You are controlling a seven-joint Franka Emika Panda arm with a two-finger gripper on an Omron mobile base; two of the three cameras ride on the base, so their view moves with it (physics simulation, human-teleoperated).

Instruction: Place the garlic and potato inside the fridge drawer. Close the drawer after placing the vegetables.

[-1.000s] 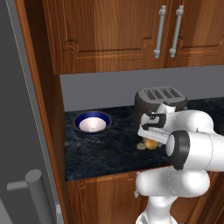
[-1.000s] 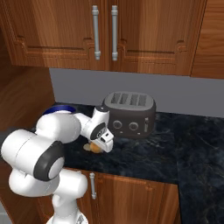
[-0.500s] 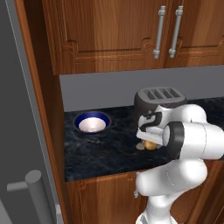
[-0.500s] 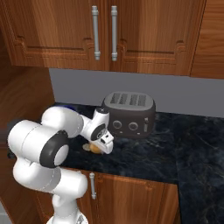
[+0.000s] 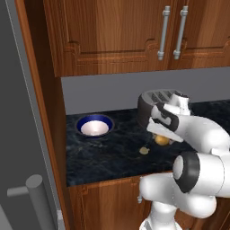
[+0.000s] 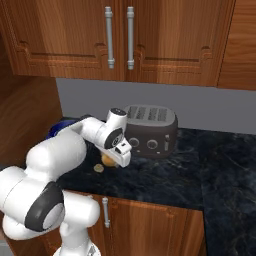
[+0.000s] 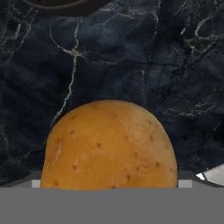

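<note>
The potato [image 5: 162, 140] [image 6: 107, 160], a golden-brown oval, is held in my gripper just above the dark marble counter [image 5: 108, 157] in front of the toaster. In the hand view the potato [image 7: 109, 144] looms large and very close, right below the hand. The garlic [image 5: 143, 150] [image 6: 99, 169], a tiny pale lump, rests just beside the potato toward the counter's front edge. My gripper [image 5: 160, 134] [image 6: 116, 159] points down right over the potato and is closed on it, its fingertips hidden behind the hand. The fridge drawer is out of view.
A dark toaster [image 5: 155, 101] [image 6: 150, 131] stands right behind the hand. A blue bowl [image 5: 94, 126] sits to the left on the counter. The grey fridge door [image 5: 18, 134] with its handle [image 5: 38, 197] rises at the far left. Wooden cabinets [image 6: 120, 40] hang above.
The arm's elbow has swung and the hand has lifted a little with the potato. The garlic lies where it was.
</note>
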